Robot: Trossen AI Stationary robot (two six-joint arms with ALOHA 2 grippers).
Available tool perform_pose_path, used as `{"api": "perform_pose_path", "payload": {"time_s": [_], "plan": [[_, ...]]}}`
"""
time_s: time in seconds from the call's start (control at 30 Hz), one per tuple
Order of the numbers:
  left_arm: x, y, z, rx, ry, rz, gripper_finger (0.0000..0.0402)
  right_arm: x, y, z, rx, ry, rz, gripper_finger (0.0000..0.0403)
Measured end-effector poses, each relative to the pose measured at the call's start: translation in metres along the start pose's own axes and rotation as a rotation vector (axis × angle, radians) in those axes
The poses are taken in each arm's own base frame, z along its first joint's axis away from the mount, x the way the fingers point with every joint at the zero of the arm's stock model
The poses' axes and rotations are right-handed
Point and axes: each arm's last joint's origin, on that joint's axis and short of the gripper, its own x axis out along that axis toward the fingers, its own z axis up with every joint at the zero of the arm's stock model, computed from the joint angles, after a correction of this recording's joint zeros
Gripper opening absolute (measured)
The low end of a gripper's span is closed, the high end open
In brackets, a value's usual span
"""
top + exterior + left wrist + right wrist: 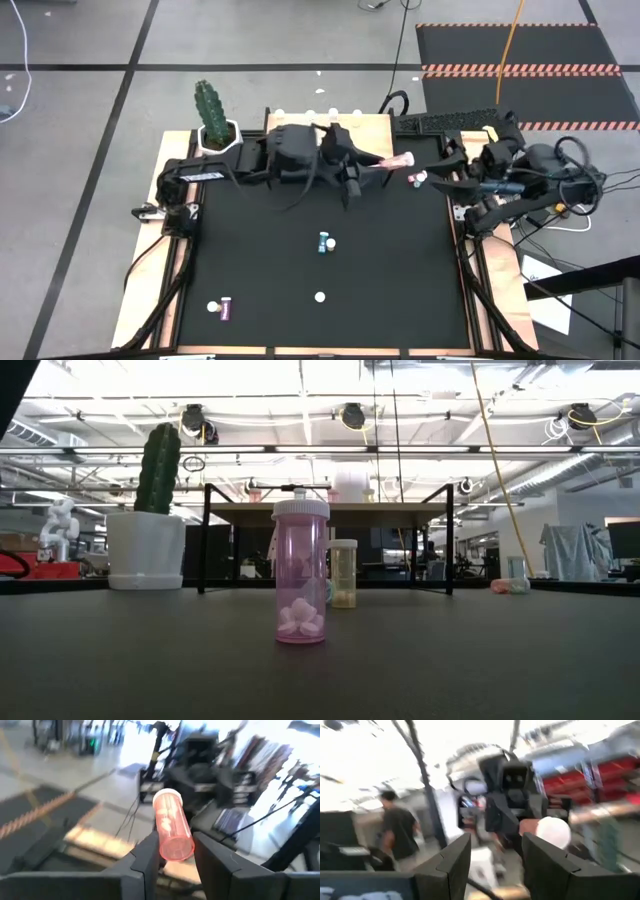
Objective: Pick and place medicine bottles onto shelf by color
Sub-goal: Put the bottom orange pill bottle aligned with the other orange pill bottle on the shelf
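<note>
The left gripper (172, 852) pinched a pink bottle (172, 832) by its base, cap pointing away, up over the shelf (375, 128). The right gripper (495, 857) hung just beside the shelf's end, fingers spread and empty. A blue bottle (325, 243) lay well in front of the shelf, a purple bottle (226, 308) farther out still.

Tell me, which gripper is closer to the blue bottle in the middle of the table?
Left. The left gripper hangs above-right of the blue bottle, holding a pink bottle. The right gripper sits farther off, near the table's right edge.
</note>
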Motion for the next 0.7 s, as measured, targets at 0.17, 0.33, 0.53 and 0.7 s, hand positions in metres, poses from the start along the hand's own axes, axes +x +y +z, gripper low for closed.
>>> {"api": "perform_pose_path", "payload": {"time_s": [0.17,0.33,0.53,0.7], "plan": [[-0.002,-0.012,0.003,0.067,-0.065,-0.042,0.0117,-0.003,0.005,0.013,0.024,-0.173,0.093,0.0171],[0.008,0.002,-0.013,0.087,0.000,-0.016,0.0117,0.001,0.004,0.014,0.030,-0.206,0.064,0.0172],[-0.006,0.041,-0.044,0.023,0.026,-0.025,0.0117,0.014,0.000,0.003,0.015,-0.174,-0.025,0.0172],[-0.053,0.090,-0.073,-0.117,-0.177,-0.116,0.0117,0.027,-0.005,-0.007,-0.006,-0.147,-0.146,0.0172]]}}
